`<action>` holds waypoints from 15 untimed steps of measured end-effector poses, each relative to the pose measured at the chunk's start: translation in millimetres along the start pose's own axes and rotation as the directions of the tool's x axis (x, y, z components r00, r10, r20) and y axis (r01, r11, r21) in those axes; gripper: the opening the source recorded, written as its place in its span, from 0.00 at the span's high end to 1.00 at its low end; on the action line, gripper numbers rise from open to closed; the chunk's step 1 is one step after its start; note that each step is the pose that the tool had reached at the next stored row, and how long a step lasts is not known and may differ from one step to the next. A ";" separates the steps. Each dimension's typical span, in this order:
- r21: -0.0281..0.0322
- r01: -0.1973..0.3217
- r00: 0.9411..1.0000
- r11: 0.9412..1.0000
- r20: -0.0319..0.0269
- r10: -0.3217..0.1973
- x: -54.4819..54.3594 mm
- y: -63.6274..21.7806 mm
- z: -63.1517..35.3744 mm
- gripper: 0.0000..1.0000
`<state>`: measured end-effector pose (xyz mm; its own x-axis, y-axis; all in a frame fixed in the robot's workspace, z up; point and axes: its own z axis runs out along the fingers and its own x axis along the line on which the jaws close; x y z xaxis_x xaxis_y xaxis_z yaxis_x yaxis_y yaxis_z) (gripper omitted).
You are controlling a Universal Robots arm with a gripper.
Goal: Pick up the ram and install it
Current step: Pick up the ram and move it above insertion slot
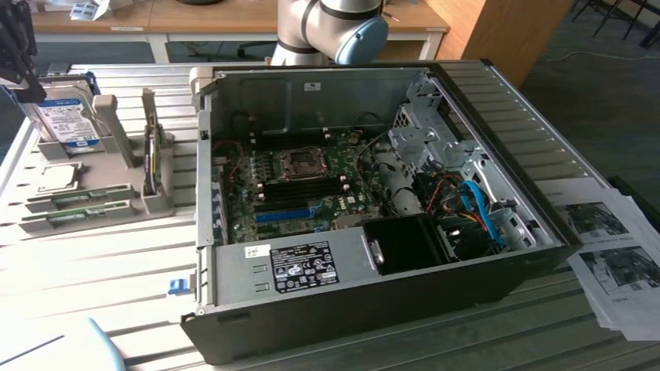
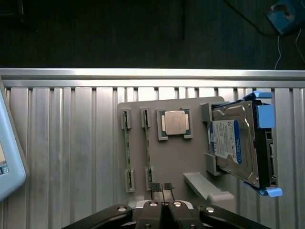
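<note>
Two thin green ram sticks (image 2: 126, 150) (image 2: 147, 151) stand on edge in slots of a grey holder tray (image 2: 198, 167) on the slatted table. In the exterior view they lie at the tray's near end (image 1: 79, 199) (image 1: 74, 219). My gripper (image 2: 162, 189) hovers above the tray's edge, close to one end of the second stick. Its fingers are pressed together and shut with nothing between them. The open computer case (image 1: 341, 270) shows its motherboard (image 1: 299, 185) with dark memory slots beside the CPU socket.
The tray also holds a silver CPU (image 2: 174, 122) and a hard drive (image 2: 238, 143) with a blue-white label in a blue bracket. A long blue slot (image 1: 284, 215) sits on the motherboard. Printed papers (image 1: 614, 255) lie at the exterior view's right, and the arm's base (image 1: 330, 31) rises behind the case.
</note>
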<state>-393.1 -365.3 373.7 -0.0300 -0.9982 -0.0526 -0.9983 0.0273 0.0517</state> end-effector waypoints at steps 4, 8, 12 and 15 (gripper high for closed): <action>-0.003 0.049 0.999 0.999 -0.003 -0.049 0.0 0.0 0.0 0.91; -0.005 0.097 0.995 0.995 -0.005 -0.097 0.0 0.0 0.0 0.91; -0.008 0.139 0.990 0.990 -0.007 -0.139 0.0 0.0 -0.1 0.91; -0.008 0.140 0.990 0.990 -0.007 -0.140 0.0 0.0 0.0 0.91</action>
<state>-393.1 -365.2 373.7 0.1107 -0.9925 -0.0526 -0.9922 -0.1134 0.0518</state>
